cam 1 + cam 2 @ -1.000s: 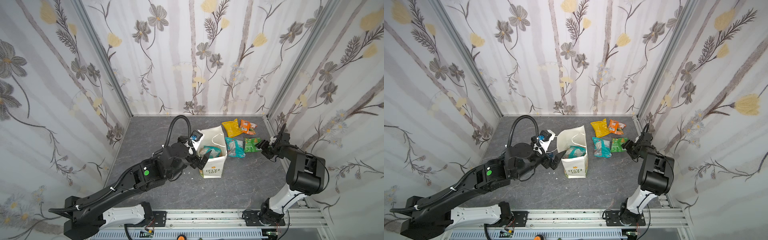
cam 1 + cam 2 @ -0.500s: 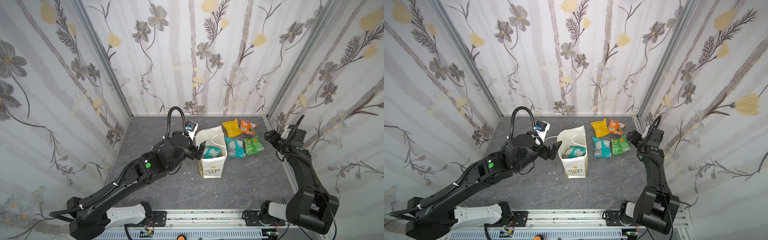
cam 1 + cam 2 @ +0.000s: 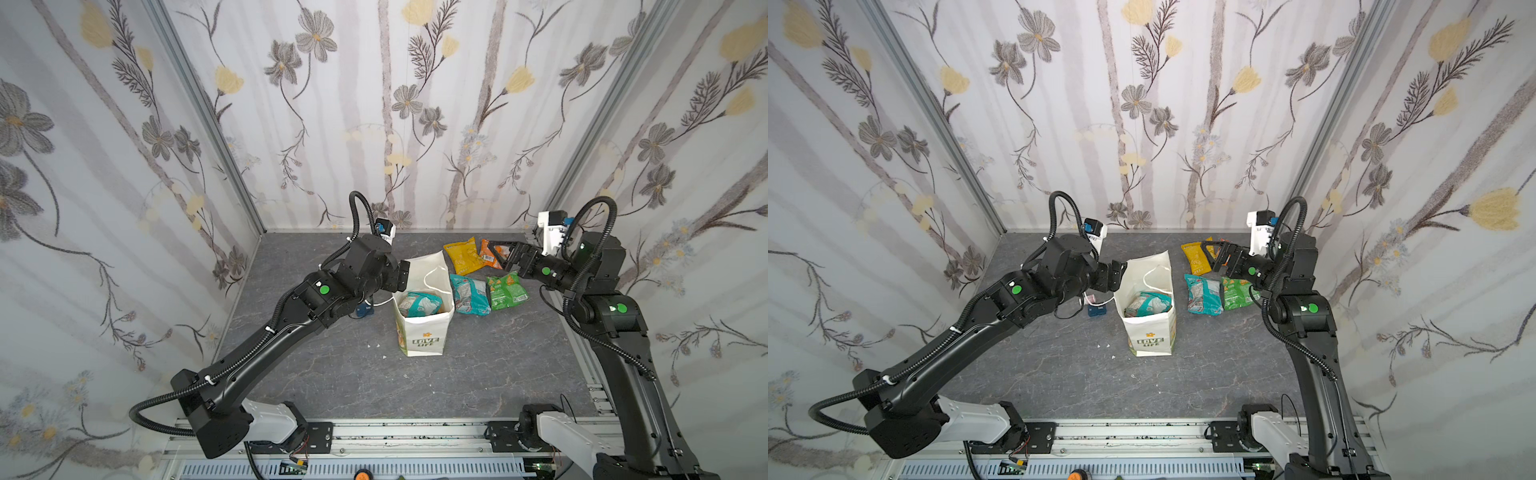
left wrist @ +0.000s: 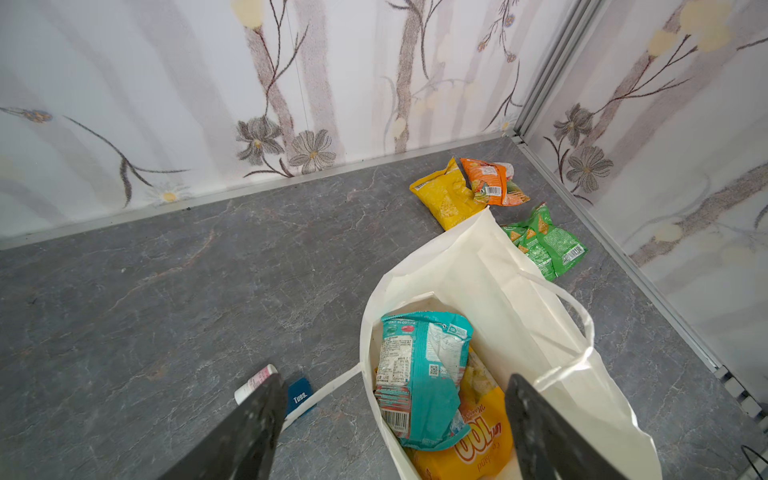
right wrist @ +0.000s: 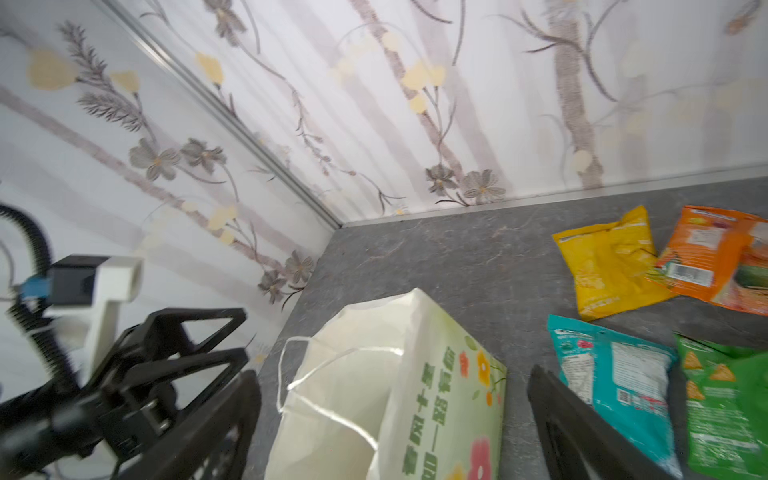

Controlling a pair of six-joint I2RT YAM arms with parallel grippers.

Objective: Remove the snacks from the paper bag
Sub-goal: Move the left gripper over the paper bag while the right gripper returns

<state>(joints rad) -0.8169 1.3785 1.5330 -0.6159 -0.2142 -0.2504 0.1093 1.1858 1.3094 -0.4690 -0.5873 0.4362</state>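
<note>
Paper bag (image 3: 423, 337) upright, mouth up; teal packet (image 4: 420, 374) inside, on orange packet (image 4: 478, 451). Left gripper (image 3: 403, 276) spread, empty, at bag rim. Right gripper (image 3: 498, 257) spread, empty, right of bag.

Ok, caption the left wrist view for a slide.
Open left gripper over the paper bag, teal packet atop an orange-yellow packet inside.

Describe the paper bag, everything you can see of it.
The paper bag is white paper, standing upright on the grey table, mouth open. Its front reads "LOVE LIFE" under a yellow flower; one side is pale green with flowers and green characters. White cord handles droop, one trailing onto the table. Inside, a teal packet lies on a yellow-orange packet. The left gripper hangs at its rim, jaws open; contact is unclear.
</note>
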